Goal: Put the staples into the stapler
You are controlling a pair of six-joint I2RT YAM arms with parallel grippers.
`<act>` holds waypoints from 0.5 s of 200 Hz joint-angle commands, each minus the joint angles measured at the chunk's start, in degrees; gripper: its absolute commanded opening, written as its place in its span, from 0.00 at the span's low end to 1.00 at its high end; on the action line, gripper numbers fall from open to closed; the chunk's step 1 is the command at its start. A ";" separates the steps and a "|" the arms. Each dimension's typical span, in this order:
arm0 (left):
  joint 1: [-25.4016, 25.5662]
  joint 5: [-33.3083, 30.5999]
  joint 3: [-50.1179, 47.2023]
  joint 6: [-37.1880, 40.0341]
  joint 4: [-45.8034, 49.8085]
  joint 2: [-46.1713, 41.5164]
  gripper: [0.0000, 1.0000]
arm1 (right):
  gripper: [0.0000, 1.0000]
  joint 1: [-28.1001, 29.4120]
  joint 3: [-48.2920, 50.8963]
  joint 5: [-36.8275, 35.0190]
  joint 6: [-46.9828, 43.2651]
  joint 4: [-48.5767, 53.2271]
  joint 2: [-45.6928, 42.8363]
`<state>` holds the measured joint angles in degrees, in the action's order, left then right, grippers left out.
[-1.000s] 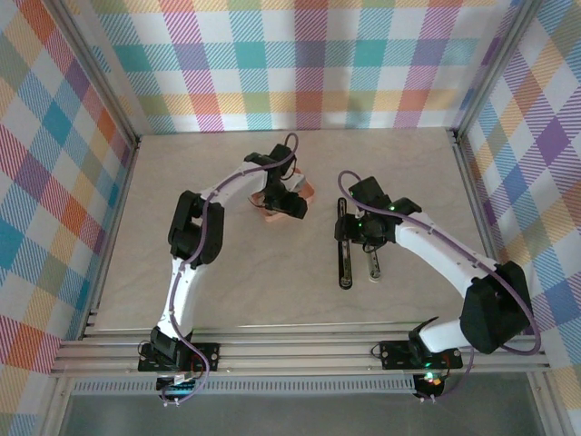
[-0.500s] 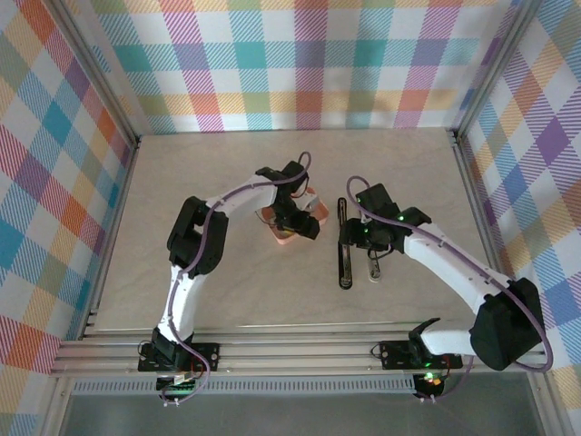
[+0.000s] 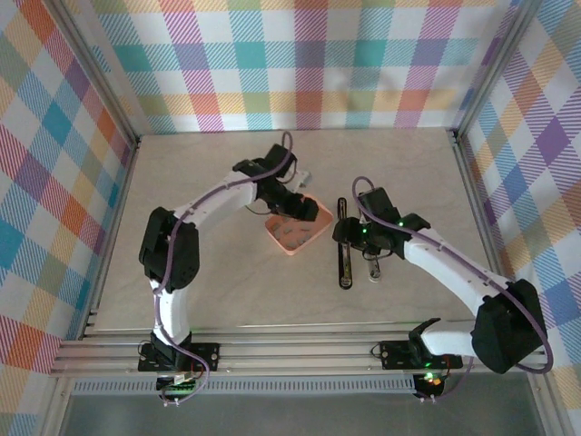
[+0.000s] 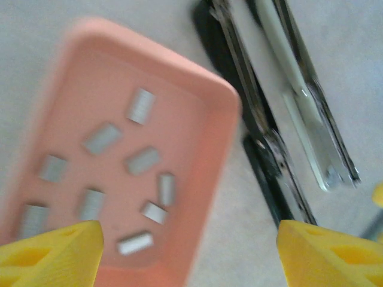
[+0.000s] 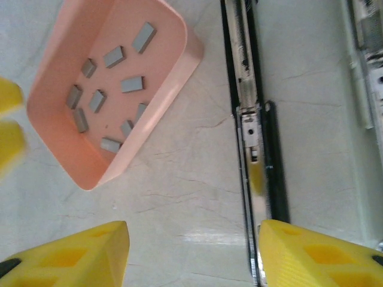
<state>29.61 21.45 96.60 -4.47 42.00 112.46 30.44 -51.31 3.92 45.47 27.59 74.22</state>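
- The right gripper [image 5: 191, 251] hangs over the matte, faintly veined beige table [image 3: 227, 282]. Its yellow wedge fingertips are spread wide with nothing between them.
- Just beside it lies the stapler [image 5: 254, 149], swung open flat: a long black base carrying a narrow, shiny metal channel.
- Left of the stapler, close but apart, sits the salmon-orange tray [image 5: 188, 57], smooth plastic with rounded corners. The staples [image 5: 131, 84], short grey metallic strips, lie scattered on its floor.
- The left gripper [image 4: 188, 254] hovers above the tray's far side, jaws wide and empty.
- Since a second ago the tray has slid nearer the stapler and lies uncovered, the left elbow has swung outward, and the stapler has stayed put.
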 commanded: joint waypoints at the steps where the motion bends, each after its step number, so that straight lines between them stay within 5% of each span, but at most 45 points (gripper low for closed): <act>1: -3.14 -3.46 3.11 1.20 -0.54 3.84 0.76 | 0.60 0.59 0.28 4.80 4.87 -8.42 3.21; 57: -5.26 0.48 4.95 0.98 -2.61 12.32 0.74 | 0.64 0.28 -5.04 6.27 4.94 -12.83 15.05; 100: -5.26 4.92 -1.80 -0.92 -7.86 9.54 0.70 | 0.64 -1.90 -8.57 7.26 4.93 -15.12 22.69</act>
<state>24.23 22.24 98.45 -3.88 37.95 125.54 29.95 -57.39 9.58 50.06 15.33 93.97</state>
